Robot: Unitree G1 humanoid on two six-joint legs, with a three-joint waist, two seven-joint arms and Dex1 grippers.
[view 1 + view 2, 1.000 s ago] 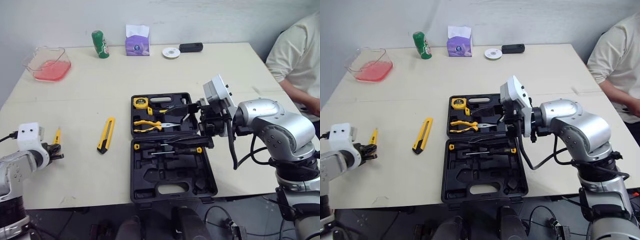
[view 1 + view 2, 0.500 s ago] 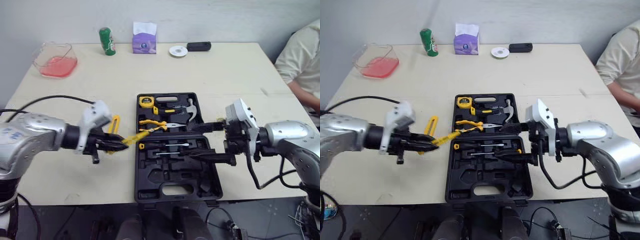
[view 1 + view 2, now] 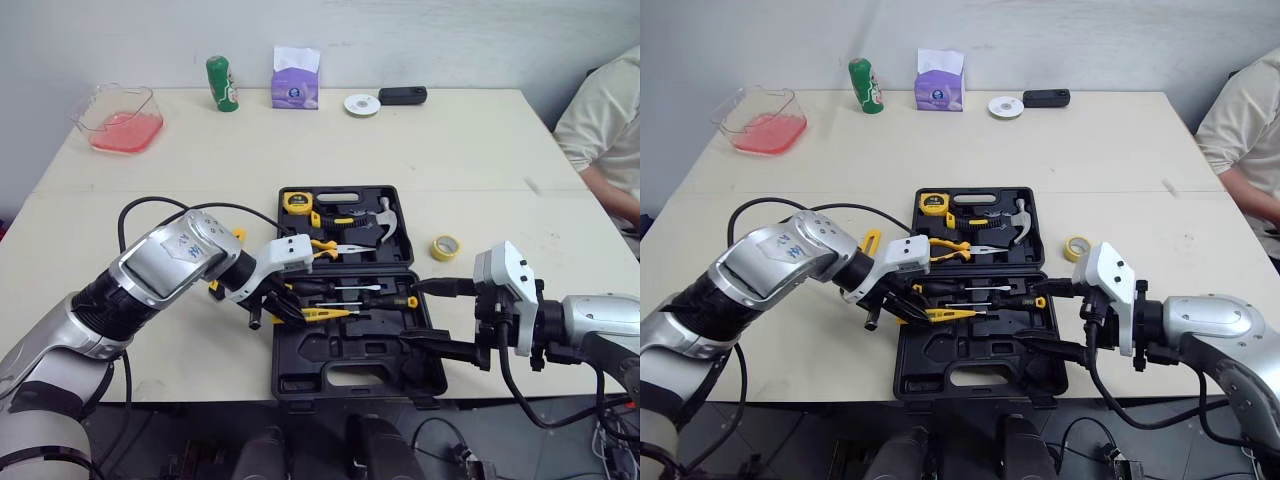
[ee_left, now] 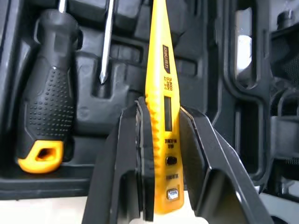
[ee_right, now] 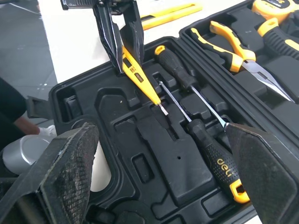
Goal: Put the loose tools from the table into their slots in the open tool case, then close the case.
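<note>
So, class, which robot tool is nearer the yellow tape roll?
Right. The right tool sits just nearer the robot than the tape roll; the left tool is across the case, gripping a yellow tester.

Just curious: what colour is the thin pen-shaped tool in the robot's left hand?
The pen-shaped tool is bright yellow with black lettering, clearest in the left wrist view.

The two head eyes look forward and down over the whole table [image 3: 450, 150] and open tool case [image 3: 330, 345], the left wrist view peers very close along the left pincer [image 4: 161, 107] into the case's near half, and the right wrist view, slightly farther, faces that same half, sharing the yellow tester [image 5: 141, 80].
</note>
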